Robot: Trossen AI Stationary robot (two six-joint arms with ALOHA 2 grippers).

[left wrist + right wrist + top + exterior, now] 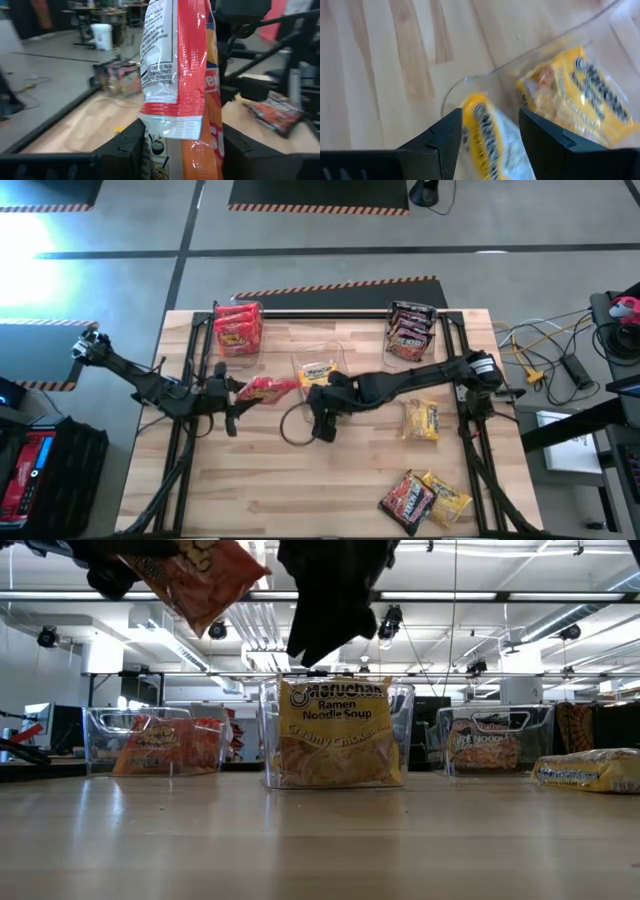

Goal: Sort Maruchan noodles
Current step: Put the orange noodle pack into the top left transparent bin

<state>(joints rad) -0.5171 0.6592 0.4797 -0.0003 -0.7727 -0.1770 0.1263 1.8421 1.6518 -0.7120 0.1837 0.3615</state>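
Note:
My left gripper (238, 392) holds a red noodle packet (266, 388) up over the table's left middle; the same packet (200, 575) shows high in the low view. My right gripper (323, 402) hangs at the middle clear bin (318, 358), open and empty. A yellow packet (580, 95) stands inside that bin, leaning on its wall (335, 735). My left gripper pinches the red packet between its two fingers, one on each flat face (167, 150), at the packet's end nearest the wrist. The fingers reach nearly level from the table's left. The packet stands on edge, lifted clear of the table, its free end pointing right. My right gripper has nothing between its two fingers. The fingers slant down from the table's right.
A clear bin with red packets (237, 328) stands far left and one with dark packets (410, 330) far right. Loose packets lie on the right: a yellow one (422, 420), and a dark one (405, 498) beside a yellow one (447, 498) near the front edge. A cable loop (293, 425) sticks out from my right arm by its gripper.

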